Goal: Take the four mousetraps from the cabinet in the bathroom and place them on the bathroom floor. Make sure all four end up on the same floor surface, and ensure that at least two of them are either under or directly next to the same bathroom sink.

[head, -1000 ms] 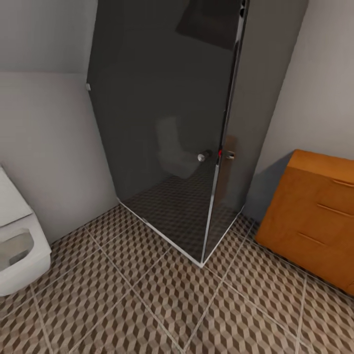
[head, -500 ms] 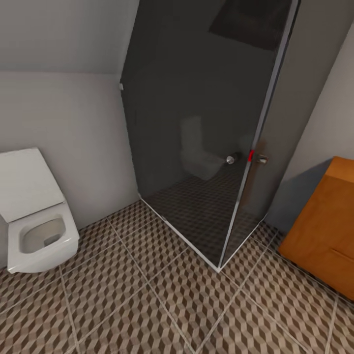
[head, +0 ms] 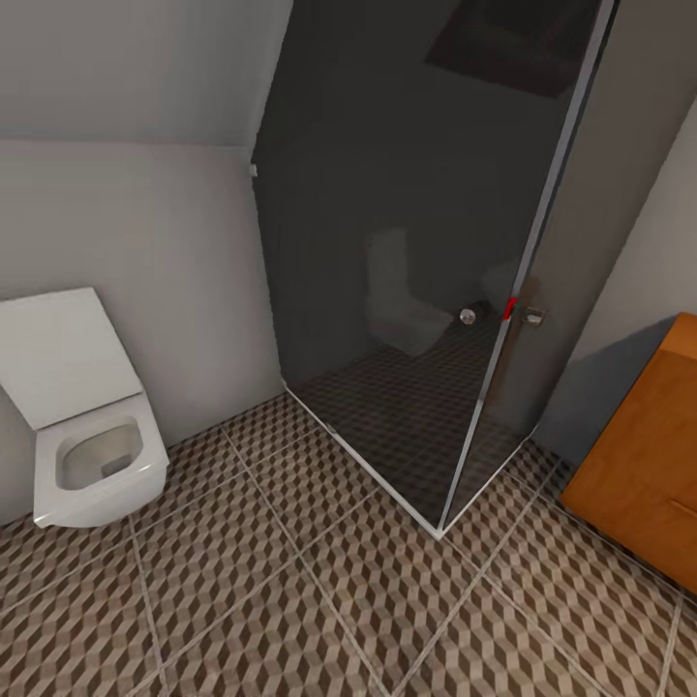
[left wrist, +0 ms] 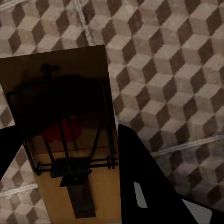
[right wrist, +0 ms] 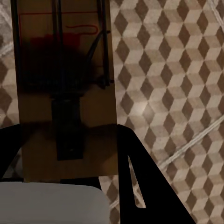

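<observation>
In the left wrist view my left gripper [left wrist: 65, 135] is shut on a mousetrap [left wrist: 60, 93], a flat brown wooden plate with black wire parts and a red mark, held above the cube-patterned bathroom floor [left wrist: 177, 70]. The right wrist view shows my right gripper [right wrist: 65, 133] shut on a second mousetrap [right wrist: 65, 60], also above the tiles [right wrist: 168, 70]. In the head view a corner of the orange-brown cabinet [head: 647, 455] shows at the right edge, standing on the patterned floor [head: 290, 600]. The other mousetraps are out of view.
A dark glass shower enclosure [head: 407, 271] with a metal frame and a small door handle [head: 528, 314] stands in the middle. A white wall-hung toilet [head: 92, 455] with its lid up is at the left. Grey walls [head: 126, 223] close the back.
The head camera has swung to the left: the toilet has come fully into view, while the shower and the cabinet have slid toward the right edge.
</observation>
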